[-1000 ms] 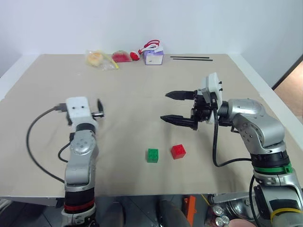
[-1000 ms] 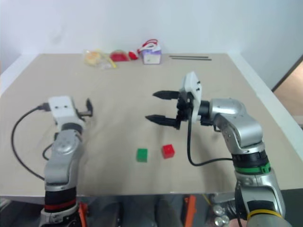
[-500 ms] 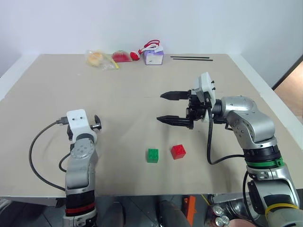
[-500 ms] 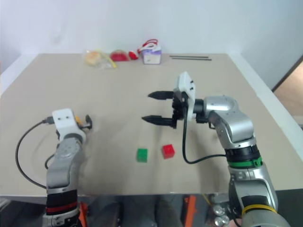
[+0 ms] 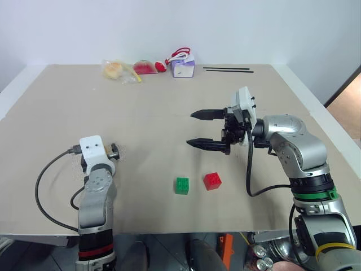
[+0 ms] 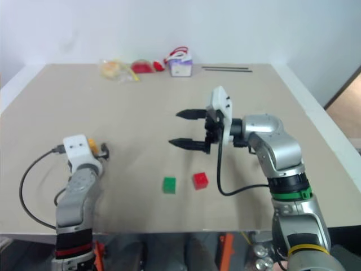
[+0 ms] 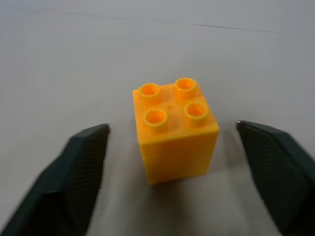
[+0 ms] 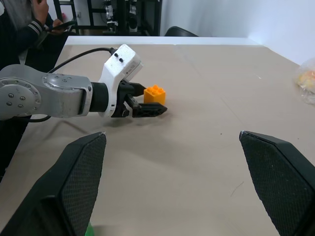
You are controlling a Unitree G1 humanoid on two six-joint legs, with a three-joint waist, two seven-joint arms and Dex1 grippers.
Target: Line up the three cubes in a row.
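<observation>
An orange-yellow cube (image 7: pixel 174 130) with four studs stands upright on the table at the left. My left gripper (image 5: pixel 114 151) is low over the table with one finger on each side of it. A gap shows on both sides, so the gripper is open. The green cube (image 5: pixel 181 186) and the red cube (image 5: pixel 212 180) sit close together near the table's front edge, at the middle. My right gripper (image 5: pixel 190 128) hovers above and behind them, pointing left, its fingers (image 5: pixel 207 114) wide open and empty.
A purple-and-white box with a red handle (image 5: pixel 183 66), a clear bag (image 5: pixel 117 70), a red item (image 5: pixel 146 68) and thin black sticks (image 5: pixel 227 69) lie along the table's far edge. A person (image 8: pixel 24 19) sits beyond the table's left side.
My left gripper has sunk down to the table around the orange-yellow cube, and its fingers have drawn closer together. The right gripper has hardly moved.
</observation>
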